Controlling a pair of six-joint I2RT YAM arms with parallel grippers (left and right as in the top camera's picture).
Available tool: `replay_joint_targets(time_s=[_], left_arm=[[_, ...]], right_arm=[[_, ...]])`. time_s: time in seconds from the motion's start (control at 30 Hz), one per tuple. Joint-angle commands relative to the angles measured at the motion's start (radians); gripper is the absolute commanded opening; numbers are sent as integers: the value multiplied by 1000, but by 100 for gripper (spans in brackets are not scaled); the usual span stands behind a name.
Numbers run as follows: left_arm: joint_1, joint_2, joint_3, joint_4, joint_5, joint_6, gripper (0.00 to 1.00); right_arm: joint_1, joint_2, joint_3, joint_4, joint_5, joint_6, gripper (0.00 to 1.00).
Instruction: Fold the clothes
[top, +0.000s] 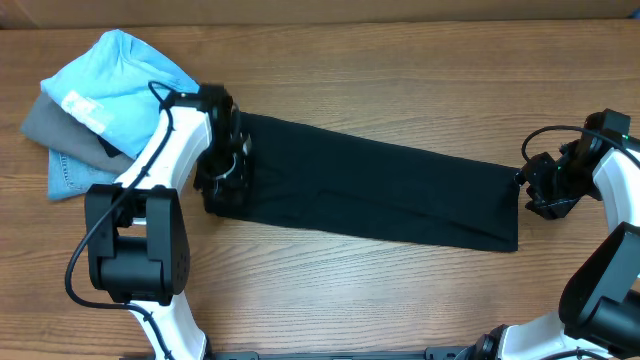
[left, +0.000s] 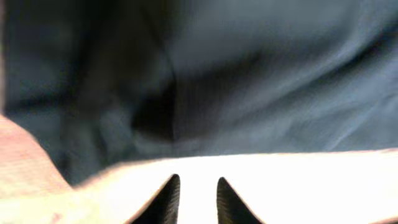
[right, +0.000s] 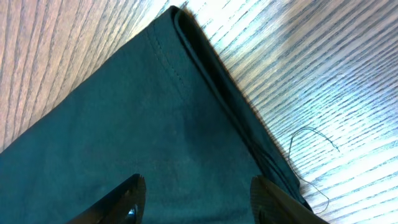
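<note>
Item I logged: black T-shirt (top: 380, 190), folded into a long strip across mid-table (top: 400, 80). Left gripper (left: 194, 202) at its left end, narrowly apart, empty. Right gripper (right: 199, 202) over its right end, spread wide. Light blue shirt (top: 125, 75), grey garment (top: 60, 125) and denim piece (top: 70, 175) lay piled just beyond the left arm.

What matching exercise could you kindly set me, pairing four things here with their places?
Things:
1 black T-shirt
2 light blue shirt
3 left gripper
4 right gripper

Places:
a lying on the grey garment
b over the T-shirt's right end
c in a long strip across the table
d at the T-shirt's left end

Pairs: 1-c, 2-a, 3-d, 4-b
</note>
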Motion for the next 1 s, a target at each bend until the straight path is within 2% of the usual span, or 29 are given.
replay_joint_targets(time_s=[0.0, 0.13, 0.4, 0.57, 0.63, 0.97], left_arm=[[5, -21, 36, 42, -59, 19, 30], [5, -15, 19, 97, -76, 41, 34], [6, -13, -44, 158, -90, 64, 34], [5, -14, -48, 153, 12, 71, 10], [5, -14, -47, 148, 61, 71, 4], [5, -14, 72, 16, 149, 97, 4]], right_arm=[[-1, -32, -5, 3, -10, -7, 57], [-1, -32, -5, 1, -10, -7, 57], [-1, -32, -5, 3, -10, -7, 57], [-1, -32, -5, 2, -10, -7, 57], [-1, -32, -5, 2, -10, -7, 57], [-1, -32, -5, 5, -10, -7, 57]])
